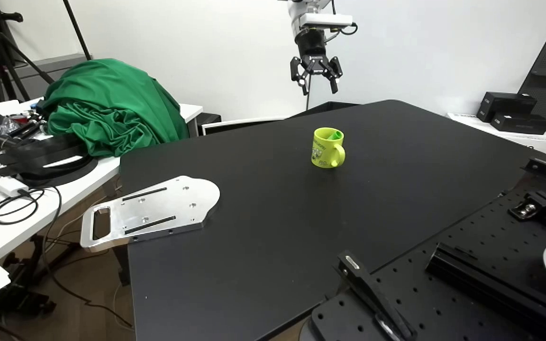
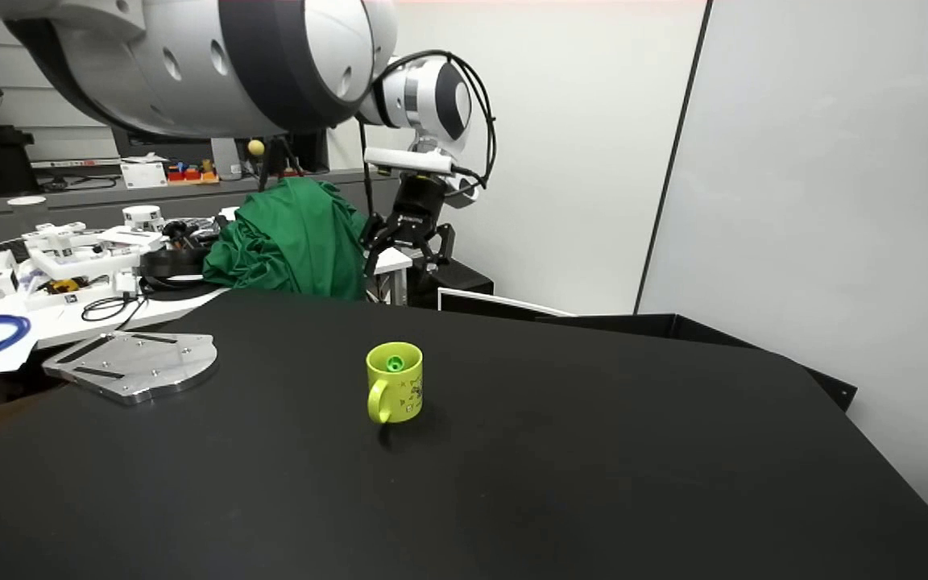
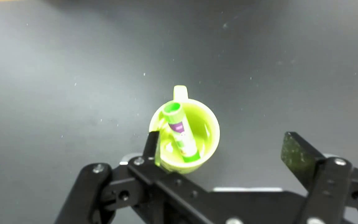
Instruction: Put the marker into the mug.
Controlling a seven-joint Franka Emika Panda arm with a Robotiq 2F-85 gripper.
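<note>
Plainly see the marker [image 3: 183, 137] leaning inside the lime-green mug [image 1: 326, 150], hollow end up near the handle [image 3: 181, 92]. Find the mug upright on the black table [image 1: 254, 265], well apart from the metal plate [image 1: 161, 208]. Have the gripper [image 1: 320, 88] in the air above the table, with fingers [image 3: 297, 155] wide apart, unclenched.
</note>
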